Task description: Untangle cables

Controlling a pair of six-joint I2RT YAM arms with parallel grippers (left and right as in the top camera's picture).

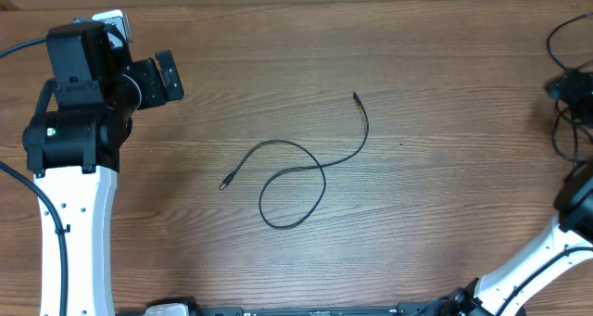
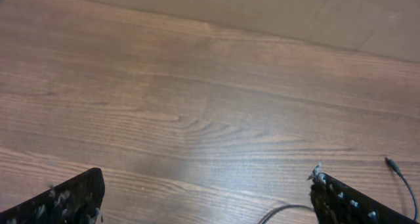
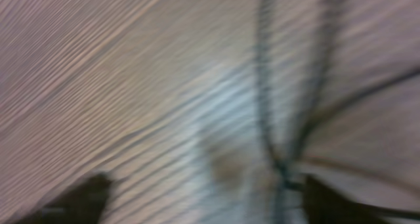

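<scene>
Gaping empty, left jaws hover; right jaws spread wide over blurred cables.

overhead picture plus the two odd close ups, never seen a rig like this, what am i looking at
Two robot arms stand at a wooden table. The overhead picture comes from a fixed camera looking straight down. The other two come from a camera on each wrist, so the dark shapes at their bottom corners are that arm's own fingers. The left end effector, a two-finger clamp, is open and holds nothing. One thin black cable lies loose mid-table, crossing itself in one loop. More cables lie bunched at the right edge. The right wrist picture is blurred, but it shows thin cords on the wood and the right end effector with its fingers spread apart, apparently gripping nothing.
</scene>
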